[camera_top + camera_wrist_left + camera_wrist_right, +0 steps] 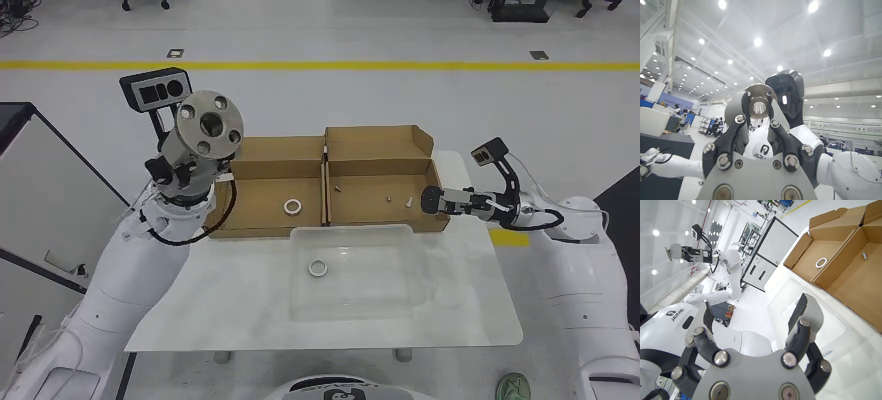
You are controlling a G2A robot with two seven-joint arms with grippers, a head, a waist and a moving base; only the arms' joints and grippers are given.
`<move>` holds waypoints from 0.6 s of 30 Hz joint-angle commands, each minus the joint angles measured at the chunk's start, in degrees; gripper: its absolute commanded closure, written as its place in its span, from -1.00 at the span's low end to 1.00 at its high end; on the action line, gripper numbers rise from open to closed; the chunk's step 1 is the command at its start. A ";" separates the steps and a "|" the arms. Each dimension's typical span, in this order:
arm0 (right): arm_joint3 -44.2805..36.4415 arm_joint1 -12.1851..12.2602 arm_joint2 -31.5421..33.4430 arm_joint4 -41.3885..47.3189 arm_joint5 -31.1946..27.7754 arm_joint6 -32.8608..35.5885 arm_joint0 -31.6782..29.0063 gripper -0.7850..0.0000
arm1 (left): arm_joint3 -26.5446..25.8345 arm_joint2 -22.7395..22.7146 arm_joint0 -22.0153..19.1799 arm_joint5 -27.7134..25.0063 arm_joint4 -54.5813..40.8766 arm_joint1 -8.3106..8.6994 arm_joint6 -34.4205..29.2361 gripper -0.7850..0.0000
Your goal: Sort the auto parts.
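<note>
White table [470, 300] out front on a pale factory floor, with a yellow line running across behind it. Two cardboard boxes sit side by side at the far edge and a clear tray [372, 295] lies just in front of them.

Left arm first: it's bent at the elbow, off the table's left edge, with the forearm lifted high and the wrist tipped up toward the head. The left tool [758, 108] is clamped on a flanged metal part [210, 122], its fingers [745, 106] pinching the round hub from both sides. The drilled flange faces the overhead camera, well above the table and level with the left box [262, 190].

Right arm now: it's stretched in nearly level from the right side, wrist straight. The right tool [755, 300] points across the table at the near right corner of the right box [365, 205]. Its fingers are spread wide with nothing between them, well above the table beside the tray.

Down among the parts, a white ring [292, 207] lies flat on the left box's floor. A second ring [318, 269] rests in the tray, toward its left side. Small bolts [408, 201] are scattered in the right box.
</note>
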 commanded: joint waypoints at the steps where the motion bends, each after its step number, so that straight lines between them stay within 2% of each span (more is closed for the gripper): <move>1: 0.00 0.00 0.00 0.00 0.00 0.00 0.00 -1.00 | 0.76 -0.69 0.09 -0.58 5.00 -0.20 0.60 1.00; 5: 0.00 0.00 0.00 0.00 0.00 0.00 0.00 -1.00 | 2.07 -1.42 0.12 -2.15 14.74 -0.36 2.17 1.00; 9: 0.00 0.00 0.00 0.00 0.00 0.00 0.00 -1.00 | 2.15 -1.14 0.10 -3.83 19.30 -0.45 3.85 1.00; 13: 0.00 0.00 0.00 0.00 0.00 0.00 0.00 -1.00 | 0.47 0.39 0.27 -4.87 17.00 -0.56 4.89 1.00; 18: 0.00 0.00 0.00 0.00 0.00 0.00 0.00 -1.00 | -3.50 2.51 0.05 -3.96 7.76 -0.66 3.97 1.00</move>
